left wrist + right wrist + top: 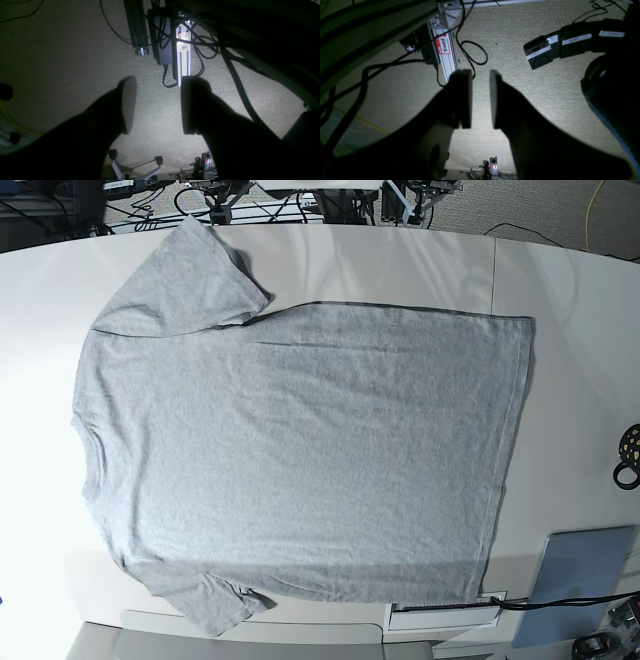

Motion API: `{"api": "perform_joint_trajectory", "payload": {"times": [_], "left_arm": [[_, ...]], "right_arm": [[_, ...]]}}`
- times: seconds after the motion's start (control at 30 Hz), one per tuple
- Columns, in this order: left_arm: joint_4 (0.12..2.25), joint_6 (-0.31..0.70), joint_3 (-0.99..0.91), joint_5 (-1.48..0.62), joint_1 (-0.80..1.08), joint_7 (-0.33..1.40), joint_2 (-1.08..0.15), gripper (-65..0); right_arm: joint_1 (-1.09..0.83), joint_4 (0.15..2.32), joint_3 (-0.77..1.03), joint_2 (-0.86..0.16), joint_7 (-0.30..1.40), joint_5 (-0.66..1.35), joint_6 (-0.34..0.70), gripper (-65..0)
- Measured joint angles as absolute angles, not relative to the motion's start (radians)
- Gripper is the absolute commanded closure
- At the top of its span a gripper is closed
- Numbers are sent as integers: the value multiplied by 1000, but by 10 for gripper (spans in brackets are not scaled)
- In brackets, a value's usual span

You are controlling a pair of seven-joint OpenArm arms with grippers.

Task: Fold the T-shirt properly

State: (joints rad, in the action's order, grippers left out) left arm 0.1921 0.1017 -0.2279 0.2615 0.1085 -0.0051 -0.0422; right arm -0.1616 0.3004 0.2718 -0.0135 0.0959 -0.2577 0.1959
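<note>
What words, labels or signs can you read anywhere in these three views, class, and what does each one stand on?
"hello" over handwritten "TCHOUS": name sticker on the aluminium rail, right wrist view.
White strips on the black arm segments: printed, too small to read.
White label on the rail, left wrist view: glare-washed, unreadable.
T-shirt: plain side up, no lettering visible.

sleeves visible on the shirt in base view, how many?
2. One sleeve lies at the top left of the T-shirt; the other sleeve is at the bottom left, by the table's near edge.
</note>
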Motion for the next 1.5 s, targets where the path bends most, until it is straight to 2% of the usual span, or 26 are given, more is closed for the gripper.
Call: {"api": "perform_joint_trajectory", "payload": {"times": [0.53, 0.67, 1.0, 1.1, 1.2, 1.3, 1.5], "left_arm": [[192, 83, -228, 262, 111, -17, -42, -286], [192, 79, -228, 262, 111, -17, -43, -322], [206, 79, -228, 217, 125, -26, -42, -305], [263, 80, -228, 200, 158, -22, -43, -286], [347, 149, -228, 201, 205, -20, -52, -279], [450, 154, -227, 199, 267, -9, -52, -279], [695, 158, -224, 106, 408, 126, -71, -279]], "right_arm": [[-180, 301, 272, -14, 74, -258, 200, -132], [-180, 302, 272, -14, 74, -258, 227, -182], [-183, 302, 272, -33, 54, -242, 229, -185], [-199, 307, 272, -56, 59, -242, 229, -185], [-228, 308, 272, -75, 43, -242, 229, -185], [-260, 312, 271, -83, 20, -237, 230, -185], [-374, 462, 268, -89, 32, -239, 286, -185]]}}
